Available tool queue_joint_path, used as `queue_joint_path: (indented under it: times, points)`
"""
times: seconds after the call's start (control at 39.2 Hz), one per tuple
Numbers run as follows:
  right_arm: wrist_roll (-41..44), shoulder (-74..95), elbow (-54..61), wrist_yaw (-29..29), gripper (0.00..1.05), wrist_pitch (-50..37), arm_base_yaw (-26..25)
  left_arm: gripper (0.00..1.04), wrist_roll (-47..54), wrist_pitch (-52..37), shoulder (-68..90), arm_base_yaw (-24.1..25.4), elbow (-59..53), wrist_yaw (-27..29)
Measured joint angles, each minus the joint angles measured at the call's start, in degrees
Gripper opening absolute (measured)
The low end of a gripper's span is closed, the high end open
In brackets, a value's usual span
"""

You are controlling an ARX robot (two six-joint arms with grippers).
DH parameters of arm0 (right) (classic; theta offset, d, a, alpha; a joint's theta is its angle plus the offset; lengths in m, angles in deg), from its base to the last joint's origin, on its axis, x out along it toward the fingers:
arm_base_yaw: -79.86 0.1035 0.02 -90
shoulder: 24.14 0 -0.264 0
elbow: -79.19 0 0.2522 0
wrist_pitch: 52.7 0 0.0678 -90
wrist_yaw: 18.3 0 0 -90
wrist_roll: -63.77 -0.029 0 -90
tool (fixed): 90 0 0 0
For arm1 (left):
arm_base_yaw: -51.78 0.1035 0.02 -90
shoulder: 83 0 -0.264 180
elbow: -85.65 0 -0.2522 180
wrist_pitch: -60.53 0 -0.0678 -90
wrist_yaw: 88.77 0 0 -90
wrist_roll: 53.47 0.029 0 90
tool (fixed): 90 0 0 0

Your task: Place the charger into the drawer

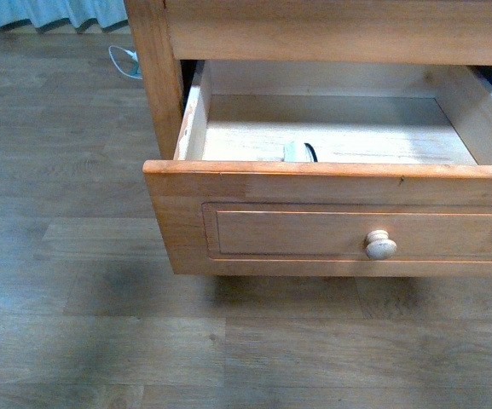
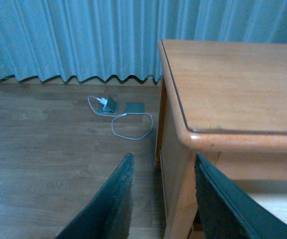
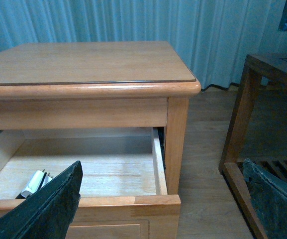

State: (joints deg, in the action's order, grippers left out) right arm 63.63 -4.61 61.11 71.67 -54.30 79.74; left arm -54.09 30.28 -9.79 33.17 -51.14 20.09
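Front view, charger (image 1: 295, 152) in open drawer (image 1: 297, 234) — left claw (image 2: 163, 164) apart, right claw (image 3: 163, 169) apart

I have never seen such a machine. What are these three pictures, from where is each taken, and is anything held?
This is a robot with two arms, each ending in a two-fingered gripper. One picture comes from a camera on its body: it shows the open drawer of a wooden cabinet, with the white charger lying inside. The other two come from cameras on the wrists; the dark shapes there are the fingers of the left gripper and the right gripper. Both are open and hold nothing.
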Motion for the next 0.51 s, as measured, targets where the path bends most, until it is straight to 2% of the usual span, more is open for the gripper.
queue_joint_path:
  times: [0.18, 0.23, 0.51]
  points:
    - [-0.02, 0.0, 0.0, 0.02, 0.96, 0.0, 0.02, 0.09, 0.17, -1.4, -6.71, 3.74, -8.96, -4.98]
    - [0.0, 0.0, 0.0, 0.02, 0.96, 0.0, 0.02, 0.04, 0.07, -1.42, -8.26, 4.74, -10.62, -5.7]
    - [-0.02, 0.0, 0.0, 0.02, 0.96, 0.0, 0.02, 0.04, 0.26, -0.17, -18.43, 9.9, -19.21, -10.56]
